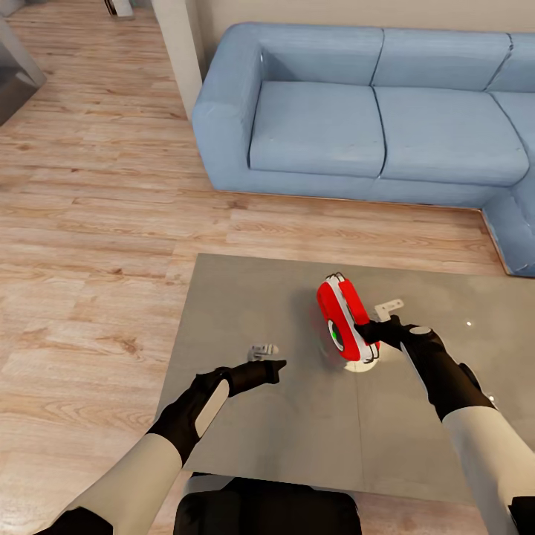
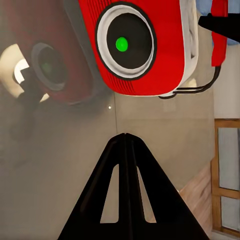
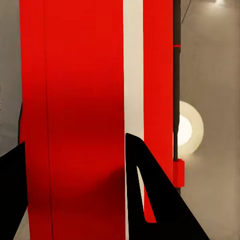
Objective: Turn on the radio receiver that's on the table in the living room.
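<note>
**Right arm steadying the radio for the left**

The right gripper (image 1: pixel 369 332) is clamping the radio receiver (image 1: pixel 343 319) across its red body, holding it up just above the table (image 1: pixel 245 312), probably so its green-lit dial is facing the left gripper (image 1: pixel 279 366), whose fingers are pressed together, pointing nearby. The sofa (image 1: pixel 371 119) is sitting beyond.

Bright, even light; glossy table (image 1: pixel 245 297) mirrors lamp glare.

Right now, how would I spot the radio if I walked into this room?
Find the blue sofa, then the low grey table before it. The radio is held just above it between the right gripper's fingers: small, bright red, white-striped, with a round dark dial lit green.
</note>
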Available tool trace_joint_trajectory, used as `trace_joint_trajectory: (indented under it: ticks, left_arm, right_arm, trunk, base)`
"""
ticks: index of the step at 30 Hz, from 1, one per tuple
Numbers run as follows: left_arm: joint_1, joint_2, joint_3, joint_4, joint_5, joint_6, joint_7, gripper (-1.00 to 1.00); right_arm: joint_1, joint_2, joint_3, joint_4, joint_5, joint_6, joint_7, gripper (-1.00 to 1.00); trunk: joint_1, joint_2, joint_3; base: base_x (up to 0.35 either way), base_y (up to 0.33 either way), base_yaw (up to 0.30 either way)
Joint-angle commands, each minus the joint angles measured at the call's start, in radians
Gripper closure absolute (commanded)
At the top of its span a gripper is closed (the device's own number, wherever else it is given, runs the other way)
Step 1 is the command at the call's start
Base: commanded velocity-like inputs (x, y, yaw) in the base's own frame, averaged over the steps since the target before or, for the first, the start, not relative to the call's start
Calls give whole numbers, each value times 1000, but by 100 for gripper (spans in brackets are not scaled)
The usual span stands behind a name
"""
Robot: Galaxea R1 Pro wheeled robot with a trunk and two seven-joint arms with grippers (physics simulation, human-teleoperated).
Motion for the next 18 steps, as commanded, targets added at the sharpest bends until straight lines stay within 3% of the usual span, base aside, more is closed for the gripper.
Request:
trace_joint_trajectory:
  ticks: [1, 2, 18]
  left_arm:
    - [0, 0, -1, 1, 0, 0, 0, 100]
    - [0, 0, -1, 1, 0, 0, 0, 100]
    - [0, 0, -1, 1, 0, 0, 1, 100]
  right_arm:
    - [1, 0, -2, 68, 7, -44, 0, 100]
    - [1, 0, -2, 68, 6, -43, 0, -100]
    - [1, -8, -2, 40, 12, -33, 10, -100]
  trunk:
    - [1, 0, 0]
    - [1, 0, 0]
    - [1, 0, 0]
  base:
    - [0, 0, 0]
    - [0, 0, 0]
    - [0, 0, 0]
